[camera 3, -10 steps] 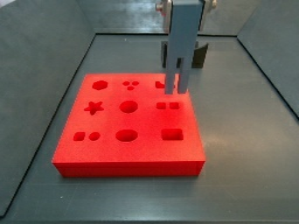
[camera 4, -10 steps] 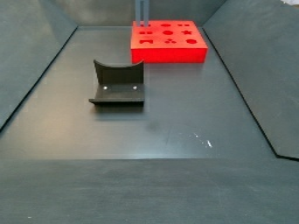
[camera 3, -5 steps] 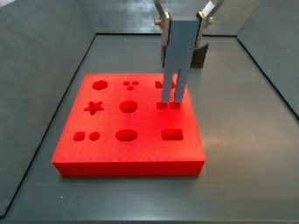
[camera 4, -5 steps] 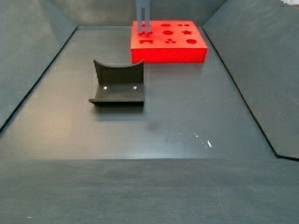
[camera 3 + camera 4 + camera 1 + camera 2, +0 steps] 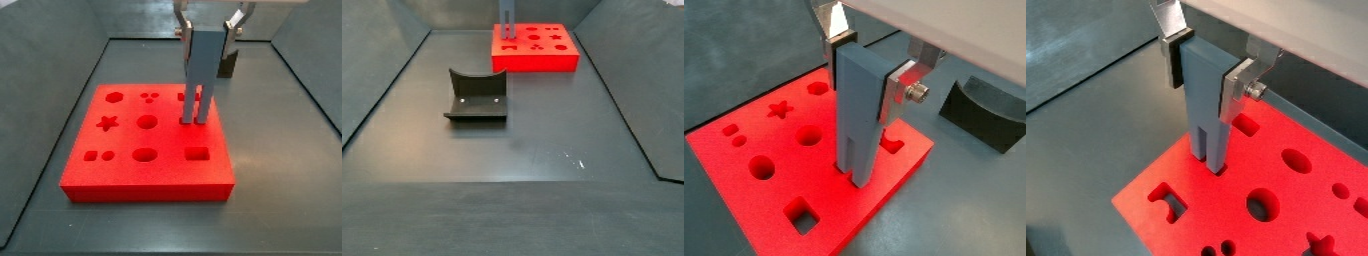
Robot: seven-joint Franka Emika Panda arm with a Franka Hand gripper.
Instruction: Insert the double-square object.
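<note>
In a side view the dark notched block [image 5: 476,96] sits nearest on the grey desk [image 5: 516,170]. Farther back lies the red board [image 5: 147,135]. The peg [image 5: 202,70], slim, blue-grey and upright, is held with its two square prongs just over the board's twin holes. The end effector [image 5: 871,55] is closed, its fingers [image 5: 902,80] gripping the peg's flat top.
</note>
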